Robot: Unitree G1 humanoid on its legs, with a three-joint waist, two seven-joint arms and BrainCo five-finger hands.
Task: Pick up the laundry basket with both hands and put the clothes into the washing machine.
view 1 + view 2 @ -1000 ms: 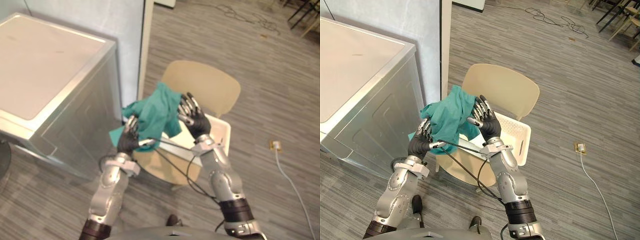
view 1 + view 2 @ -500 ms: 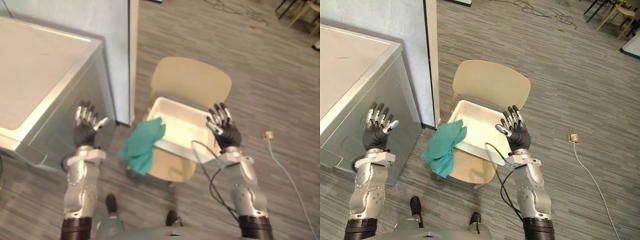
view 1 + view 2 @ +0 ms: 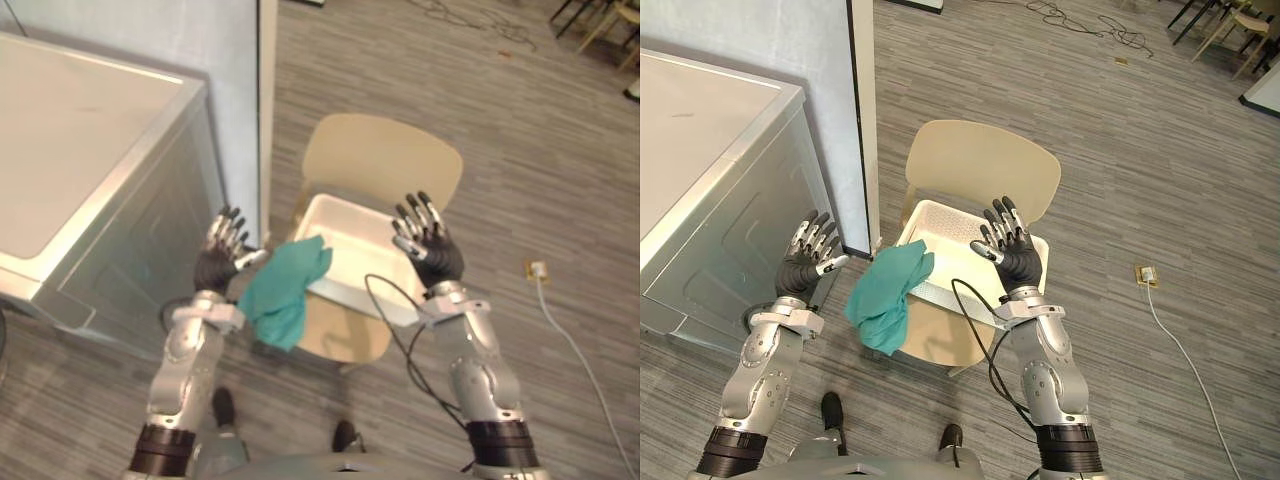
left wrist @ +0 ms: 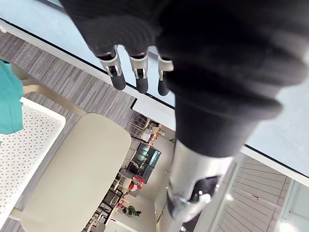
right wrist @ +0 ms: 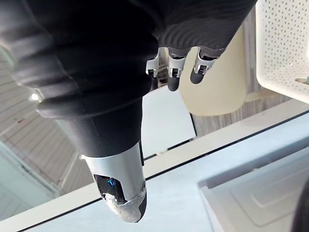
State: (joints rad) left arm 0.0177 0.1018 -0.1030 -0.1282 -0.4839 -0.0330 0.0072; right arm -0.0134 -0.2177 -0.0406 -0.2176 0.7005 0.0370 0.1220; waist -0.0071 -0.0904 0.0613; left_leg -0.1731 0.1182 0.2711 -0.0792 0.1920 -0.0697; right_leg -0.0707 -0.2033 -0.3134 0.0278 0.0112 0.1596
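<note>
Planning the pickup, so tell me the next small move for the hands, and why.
Probably lower both open hands to the two ends of the laundry basket. The left hand hovers apart from it, beyond the teal cloth draped over its rim. The right hand hovers above its other end. Neither grips it yet.

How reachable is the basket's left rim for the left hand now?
Probably yes, but not cleanly: the open left hand hovers left of the basket, and the green cloth draped over that corner lies between them, so it may grip cloth too.
</note>
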